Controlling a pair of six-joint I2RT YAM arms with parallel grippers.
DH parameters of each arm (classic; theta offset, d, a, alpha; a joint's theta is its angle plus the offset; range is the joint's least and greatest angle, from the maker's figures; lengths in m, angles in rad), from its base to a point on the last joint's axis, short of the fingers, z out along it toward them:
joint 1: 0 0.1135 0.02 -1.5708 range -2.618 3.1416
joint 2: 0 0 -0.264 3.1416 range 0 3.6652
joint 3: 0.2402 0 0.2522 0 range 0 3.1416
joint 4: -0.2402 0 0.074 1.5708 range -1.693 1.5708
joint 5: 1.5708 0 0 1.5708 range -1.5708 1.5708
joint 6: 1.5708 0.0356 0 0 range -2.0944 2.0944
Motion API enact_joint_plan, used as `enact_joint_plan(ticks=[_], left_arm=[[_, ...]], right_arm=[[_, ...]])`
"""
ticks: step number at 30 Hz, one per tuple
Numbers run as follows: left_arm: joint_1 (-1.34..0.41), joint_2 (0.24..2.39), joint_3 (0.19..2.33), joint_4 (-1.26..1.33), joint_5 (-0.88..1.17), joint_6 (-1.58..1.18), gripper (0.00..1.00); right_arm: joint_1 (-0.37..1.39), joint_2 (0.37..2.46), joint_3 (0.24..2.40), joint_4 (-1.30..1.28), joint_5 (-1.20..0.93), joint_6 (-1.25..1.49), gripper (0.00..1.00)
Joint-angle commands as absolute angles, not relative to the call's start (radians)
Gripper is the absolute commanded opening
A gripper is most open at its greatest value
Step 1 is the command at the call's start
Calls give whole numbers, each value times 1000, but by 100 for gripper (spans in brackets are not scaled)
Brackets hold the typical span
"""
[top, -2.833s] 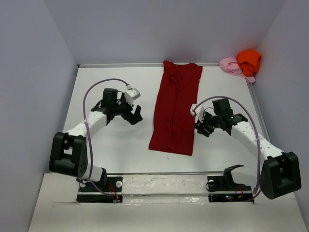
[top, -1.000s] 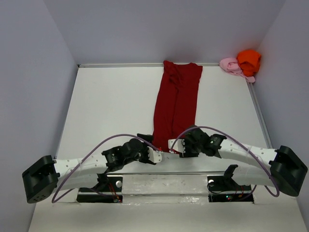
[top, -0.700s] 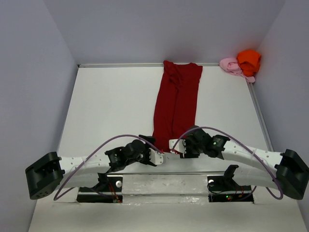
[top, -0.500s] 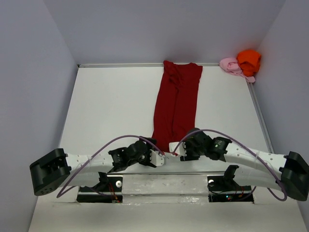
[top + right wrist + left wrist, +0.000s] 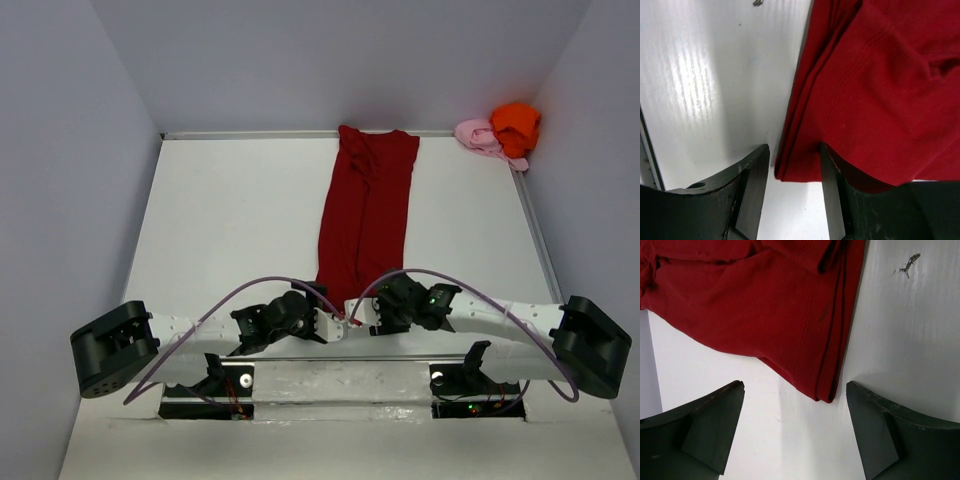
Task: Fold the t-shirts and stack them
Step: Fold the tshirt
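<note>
The dark red t-shirt lies as a long narrow strip down the middle of the table. Both grippers are low at its near end. My left gripper is wide open in the left wrist view, with a near corner of the red shirt just ahead between the fingers, untouched. My right gripper is partly open in the right wrist view and straddles the other near corner of the shirt. The cloth touches one finger. The orange t-shirt and the pink t-shirt lie bunched at the back right corner.
The white table is walled on the left, back and right. A white rail with the arm bases runs along the near edge. A small dark scuff marks the table beside the shirt.
Both arms have swung in from mid-table to the near end of the red shirt and lowered. In the last second they crept closer to its near corners.
</note>
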State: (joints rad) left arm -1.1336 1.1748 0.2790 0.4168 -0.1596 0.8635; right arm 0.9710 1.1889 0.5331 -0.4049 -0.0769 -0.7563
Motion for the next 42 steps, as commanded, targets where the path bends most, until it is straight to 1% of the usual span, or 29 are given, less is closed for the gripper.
enact_joint_plan(ticks=[1, 3, 5, 7, 8, 9, 10, 12, 16, 17, 18, 19, 20, 21, 26, 32, 38, 42], left_arm=[[-1144, 1164, 288, 448, -158, 865, 96], [-1144, 1158, 284, 456, -149, 867, 96], [-1144, 1160, 282, 462, -144, 871, 93], [-1144, 1161, 281, 462, -143, 871, 86], [-1146, 1160, 278, 463, -135, 871, 81], [-1146, 1158, 276, 462, -133, 873, 73], [-1146, 1157, 276, 463, -129, 874, 60], [-1146, 1147, 275, 462, -123, 873, 45], [-1146, 1147, 278, 457, -124, 865, 32], [-1146, 1153, 278, 460, -123, 864, 20], [-1146, 1157, 278, 462, -121, 864, 5], [-1146, 1161, 275, 466, -121, 862, 0], [-1146, 1163, 275, 474, -118, 862, 0], [-1146, 1169, 275, 477, -120, 856, 0], [-1146, 1172, 275, 469, -129, 856, 0], [-1141, 1086, 279, 428, -172, 841, 0], [-1103, 1000, 310, 399, -184, 844, 0], [-1053, 992, 340, 413, -172, 859, 0]], right_arm=[[982, 1230, 540, -353, -41, -765, 50], [982, 1238, 541, -344, -35, -761, 51], [982, 1247, 540, -338, -28, -761, 50], [982, 1250, 538, -331, -14, -764, 48], [982, 1250, 538, -331, -11, -764, 46], [982, 1250, 538, -330, -8, -762, 44], [982, 1250, 537, -330, -8, -762, 43], [982, 1250, 535, -331, -6, -759, 37], [982, 1244, 532, -331, -6, -759, 27], [982, 1243, 532, -334, -6, -758, 18], [982, 1243, 534, -334, -6, -758, 15], [982, 1244, 532, -336, 23, -756, 13], [982, 1246, 531, -336, 23, -756, 5], [982, 1243, 528, -336, 25, -756, 1], [982, 1223, 525, -337, 32, -753, 0], [982, 1122, 526, -334, 60, -752, 0], [982, 1075, 557, -318, 139, -753, 0], [982, 1083, 552, -227, 210, -781, 0]])
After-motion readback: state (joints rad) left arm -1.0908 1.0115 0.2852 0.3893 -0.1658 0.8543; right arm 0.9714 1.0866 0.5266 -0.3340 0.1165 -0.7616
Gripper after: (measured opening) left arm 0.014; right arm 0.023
